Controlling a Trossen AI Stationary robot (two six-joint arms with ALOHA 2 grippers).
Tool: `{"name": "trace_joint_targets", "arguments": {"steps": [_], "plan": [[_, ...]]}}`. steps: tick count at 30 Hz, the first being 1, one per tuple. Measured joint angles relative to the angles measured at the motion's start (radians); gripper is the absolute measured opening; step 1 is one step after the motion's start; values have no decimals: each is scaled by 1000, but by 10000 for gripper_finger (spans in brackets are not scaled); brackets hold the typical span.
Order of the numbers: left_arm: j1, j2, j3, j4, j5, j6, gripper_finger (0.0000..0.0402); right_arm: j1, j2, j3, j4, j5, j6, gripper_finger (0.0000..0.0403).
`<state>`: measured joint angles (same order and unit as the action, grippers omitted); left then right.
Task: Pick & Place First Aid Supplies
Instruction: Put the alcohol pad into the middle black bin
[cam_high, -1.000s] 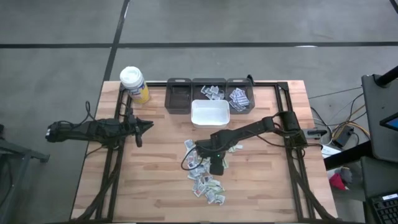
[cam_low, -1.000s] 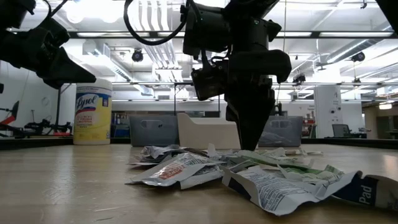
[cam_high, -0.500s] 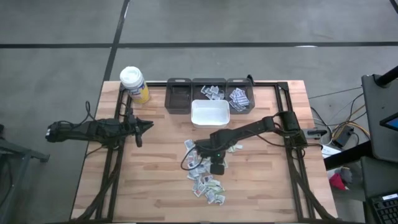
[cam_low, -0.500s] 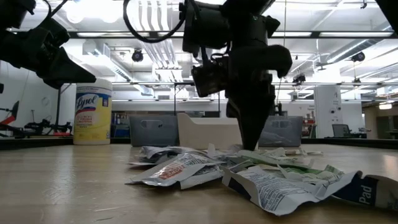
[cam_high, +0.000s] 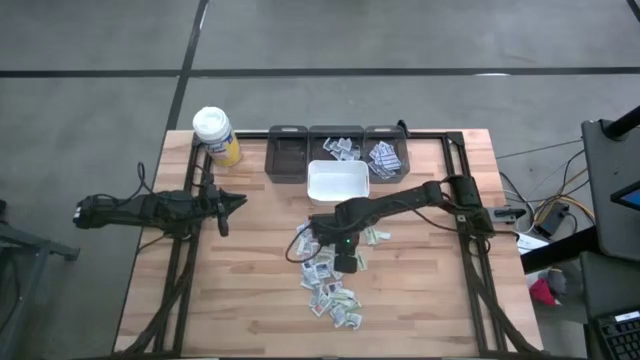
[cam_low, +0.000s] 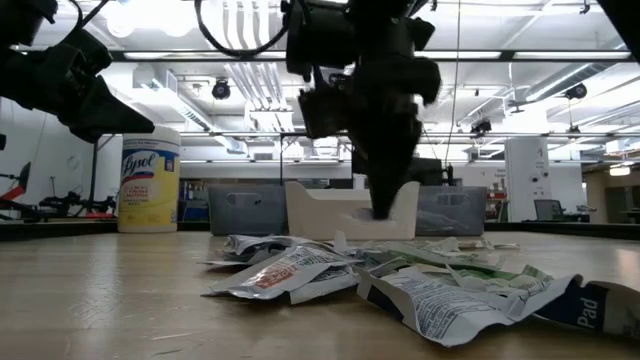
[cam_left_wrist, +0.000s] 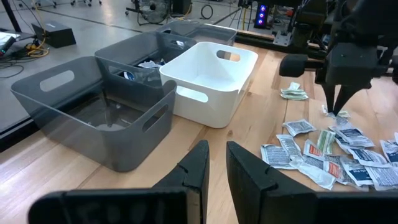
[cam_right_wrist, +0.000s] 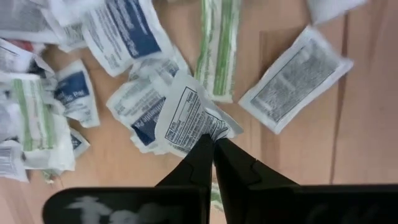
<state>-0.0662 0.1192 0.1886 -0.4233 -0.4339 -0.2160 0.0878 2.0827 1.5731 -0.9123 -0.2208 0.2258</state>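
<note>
The first aid supplies are small flat paper packets, lying in a loose pile (cam_high: 330, 285) on the wooden table's near middle. My right gripper (cam_right_wrist: 212, 140) hangs over the pile's far part, pointing steeply down, shut on one white packet with blue print (cam_right_wrist: 186, 118). In the low view its tip (cam_low: 381, 210) is above the pile. My left gripper (cam_high: 235, 203) waits at the table's left, with a narrow gap between its fingers (cam_left_wrist: 217, 162) and nothing in it. My right gripper pinches the white, blue-printed packet by a crumpled edge (cam_right_wrist: 205, 129) between its two fingertips. The fingers come from above, pointing down. The packet spreads out from the tips above the other packets and looks lifted off the pile.
A white bin (cam_high: 337, 182) stands just beyond the pile. Behind it are three grey bins (cam_high: 287, 157); the middle (cam_high: 336, 148) and right (cam_high: 385, 157) ones hold packets. A white-lidded yellow bottle (cam_high: 216, 135) stands at the far left corner. Bare wood lies left of the pile.
My right gripper has risen from the pile and gone a little toward the far edge and the white bin. The pile has stayed as it was.
</note>
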Motion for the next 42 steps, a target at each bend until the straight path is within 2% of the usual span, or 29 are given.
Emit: {"name": "trace_joint_targets", "arguments": {"steps": [3, 9, 11, 19, 22, 24, 29, 36, 42], "plan": [[0, 0, 0, 0, 0, 0, 53, -17, -2, 48, 4, -43, -66, 12], [0, 0, 0, 0, 0, 1, 53, -77, -4, 181, 30, -24, -195, 12], [0, 0, 0, 0, 0, 1, 53, -105, -4, 229, 34, 49, -204, 12], [0, 0, 0, 0, -1, 1, 53, -250, -4, 363, 24, 468, -238, 12], [0, 0, 0, 0, -1, 0, 53, -324, -4, 392, 5, 572, -238, 12], [0, 0, 0, 0, -3, 0, 53, -381, -4, 401, -8, 602, -230, 12], [0, 0, 0, 0, -10, 3, 53, -521, -4, 401, -63, 599, -174, 12], [0, 0, 0, 0, -13, 3, 53, -665, -4, 345, -77, 350, -104, 12], [0, 0, 0, 1, -69, -3, 53, -706, -4, 246, -64, 298, -131, 12]]}}
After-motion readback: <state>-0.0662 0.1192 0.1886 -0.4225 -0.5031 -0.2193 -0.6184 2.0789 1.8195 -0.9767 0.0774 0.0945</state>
